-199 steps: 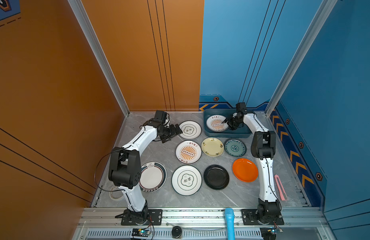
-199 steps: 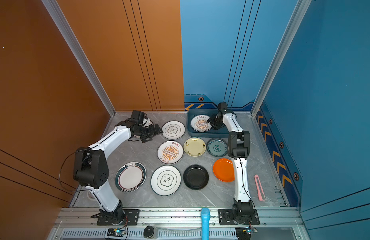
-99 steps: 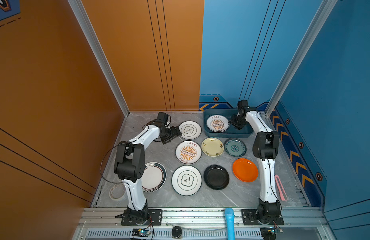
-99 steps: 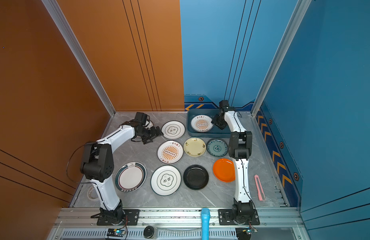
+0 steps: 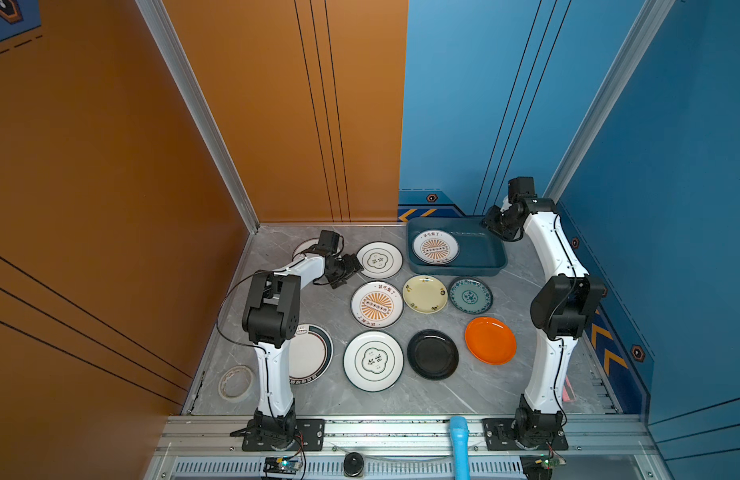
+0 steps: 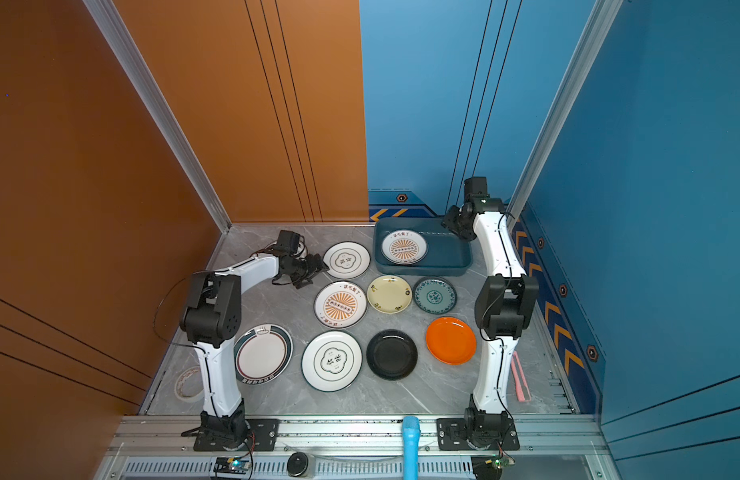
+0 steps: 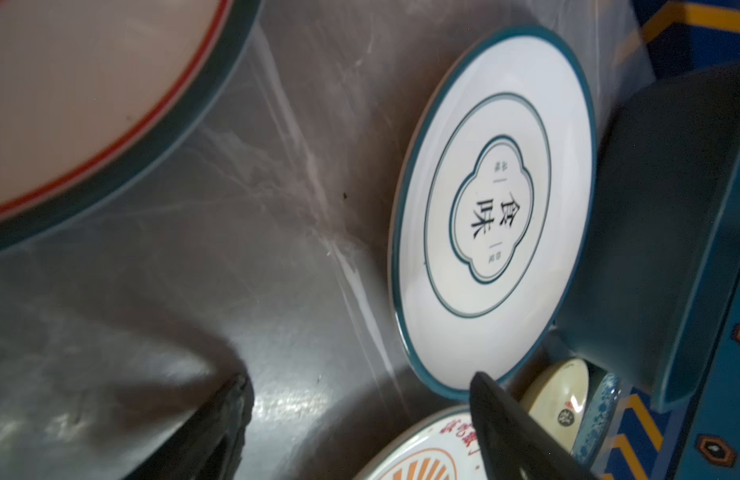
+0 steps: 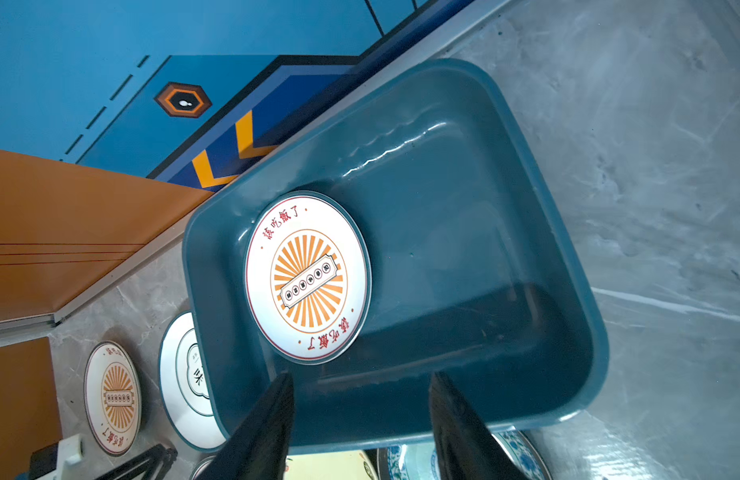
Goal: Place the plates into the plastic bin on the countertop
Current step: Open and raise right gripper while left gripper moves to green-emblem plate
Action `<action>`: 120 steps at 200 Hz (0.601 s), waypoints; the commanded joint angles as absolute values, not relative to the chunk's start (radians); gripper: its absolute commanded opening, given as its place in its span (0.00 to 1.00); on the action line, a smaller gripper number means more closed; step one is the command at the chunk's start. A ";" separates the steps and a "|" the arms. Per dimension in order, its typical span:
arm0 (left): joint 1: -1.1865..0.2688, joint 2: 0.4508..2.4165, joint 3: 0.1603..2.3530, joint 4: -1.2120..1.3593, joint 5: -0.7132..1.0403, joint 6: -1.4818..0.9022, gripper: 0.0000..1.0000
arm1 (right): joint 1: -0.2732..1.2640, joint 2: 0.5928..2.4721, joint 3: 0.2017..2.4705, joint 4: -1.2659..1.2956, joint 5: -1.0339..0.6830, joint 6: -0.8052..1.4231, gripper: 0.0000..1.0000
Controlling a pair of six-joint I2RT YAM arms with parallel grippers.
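- The rear emblem plate point(image 5: 379, 260) lies flat on the counter point(image 5: 463, 390), just beside the plastic bin point(image 5: 480, 251) but outside it. One sunburst plate point(image 5: 435, 247) already rests in the bin's half nearer the left arm.
- Your left tool point(image 5: 350, 272) sits low at that plate's rim, on the side away from the bin, jaws wide apart and gripping nothing. In the left wrist view one fingertip point(image 7: 505, 415) reaches the plate's edge; whether it touches cannot be told.
- From the tool, the bin lies straight beyond the plate, so the carry looks like a short hop over the bin's wall. The left arm is plainly the nearer one.
- Your right tool point(image 8: 362, 378) hovers over the bin's other end, jaws parted and empty, and could crowd the drop.
- Around the pick, the loose sunburst plate point(image 5: 376, 305) sits just in front, and the cream plate point(image 5: 424, 294) and teal-patterned plate point(image 5: 470, 295) line the bin's front wall. A dark-rimmed plate point(image 5: 303, 247) lies partly hidden behind the left arm.
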State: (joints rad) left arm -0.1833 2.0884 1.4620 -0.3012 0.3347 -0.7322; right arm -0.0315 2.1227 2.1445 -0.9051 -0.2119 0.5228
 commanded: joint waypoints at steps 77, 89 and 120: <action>-0.208 2.205 1.475 -0.154 0.358 -0.832 0.58 | -0.078 1.980 1.917 -0.867 -0.266 0.502 0.54; -0.210 2.212 1.471 -0.141 0.363 -0.838 0.53 | -0.081 1.975 1.911 -0.865 -0.269 0.500 0.53; -0.214 2.228 1.460 -0.097 0.379 -0.860 0.44 | -0.090 1.968 1.899 -0.862 -0.280 0.503 0.53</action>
State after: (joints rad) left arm -0.2031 2.1731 1.4742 -0.0853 0.3641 -0.8444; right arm -0.0792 2.0090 1.9179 -0.8783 -0.2615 0.5198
